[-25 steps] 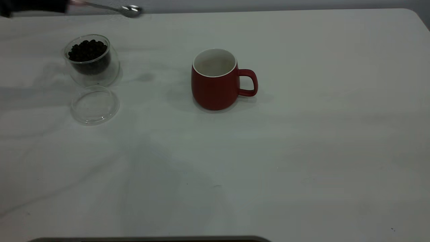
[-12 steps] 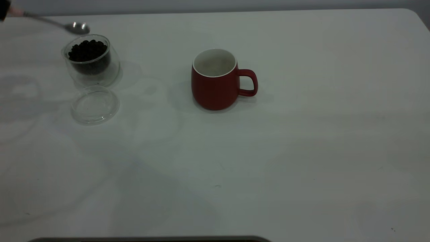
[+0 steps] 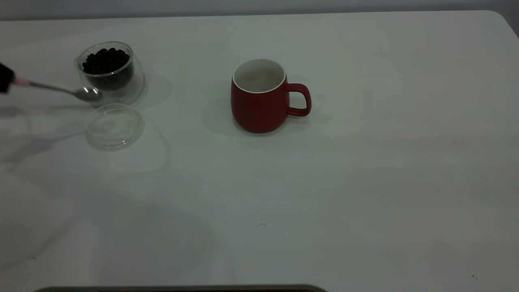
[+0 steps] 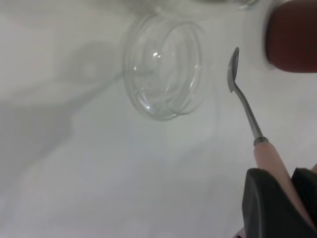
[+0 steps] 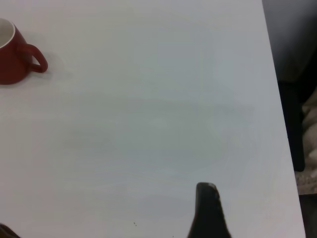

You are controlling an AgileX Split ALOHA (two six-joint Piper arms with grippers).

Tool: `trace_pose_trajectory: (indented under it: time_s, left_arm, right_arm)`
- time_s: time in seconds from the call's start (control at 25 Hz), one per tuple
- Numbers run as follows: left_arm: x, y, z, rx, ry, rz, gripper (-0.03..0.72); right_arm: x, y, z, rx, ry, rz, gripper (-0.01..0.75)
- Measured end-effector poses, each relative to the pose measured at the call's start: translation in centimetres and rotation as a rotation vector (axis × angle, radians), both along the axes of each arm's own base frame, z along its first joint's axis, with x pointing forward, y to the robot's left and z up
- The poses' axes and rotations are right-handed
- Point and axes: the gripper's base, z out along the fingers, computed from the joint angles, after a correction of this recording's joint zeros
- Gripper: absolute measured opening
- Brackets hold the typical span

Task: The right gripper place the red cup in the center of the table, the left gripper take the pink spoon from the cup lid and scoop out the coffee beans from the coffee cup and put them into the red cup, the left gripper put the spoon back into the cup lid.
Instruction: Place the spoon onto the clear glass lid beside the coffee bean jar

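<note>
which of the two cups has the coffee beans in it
The clear glass cup at the table's left, dark beans heaped inside. The red cup in the middle shows only a bare white interior.

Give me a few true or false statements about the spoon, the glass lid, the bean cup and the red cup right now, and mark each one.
1. The left gripper holds the pink spoon. True.
2. The spoon lies in the cup lid. False: it is held in the air, beside the lid.
3. The red cup lies tipped over. False: it stands upright.
4. The coffee cup holds coffee beans. True.
5. The right gripper grips the red cup. False: it is far from it.
</note>
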Motion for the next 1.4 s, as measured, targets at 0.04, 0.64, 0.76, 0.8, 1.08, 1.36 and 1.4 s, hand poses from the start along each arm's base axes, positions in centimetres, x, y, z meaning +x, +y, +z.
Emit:
trace_pose_trajectory:
  time_s: [0.04, 0.64, 0.76, 0.8, 1.08, 1.36, 1.4]
  left_arm:
    - [0.0, -0.1, -1.0, -0.015, 0.01, 0.001, 0.123]
    - [0.4, -2.3, -7.8, -0.089, -0.014, 0.038, 0.123]
    - [0.6, -2.4, -8.0, -0.099, -0.042, 0.045, 0.123]
    - [0.6, -2.4, -8.1, -0.101, -0.046, 0.051, 0.123]
    - [0.6, -2.4, -8.2, -0.101, -0.047, 0.047, 0.123]
    - [0.4, -2.4, -8.3, -0.101, -0.005, 0.05, 0.149]
    - [0.3, -2.4, -8.4, -0.096, 0.003, 0.048, 0.166]
  right_arm:
    - [0.0, 0.0, 0.0, 0.0, 0.0, 0.0, 0.577]
    - [0.0, 0.0, 0.0, 0.001, 0.001, 0.0, 0.577]
    - [0.0, 0.0, 0.0, 0.001, 0.001, 0.0, 0.577]
    - [0.0, 0.0, 0.0, 0.001, 0.001, 0.0, 0.577]
    - [0.0, 0.0, 0.0, 0.001, 0.001, 0.0, 0.577]
    - [0.0, 0.0, 0.0, 0.001, 0.001, 0.0, 0.577]
    - [0.0, 0.0, 0.0, 0.001, 0.001, 0.0, 0.577]
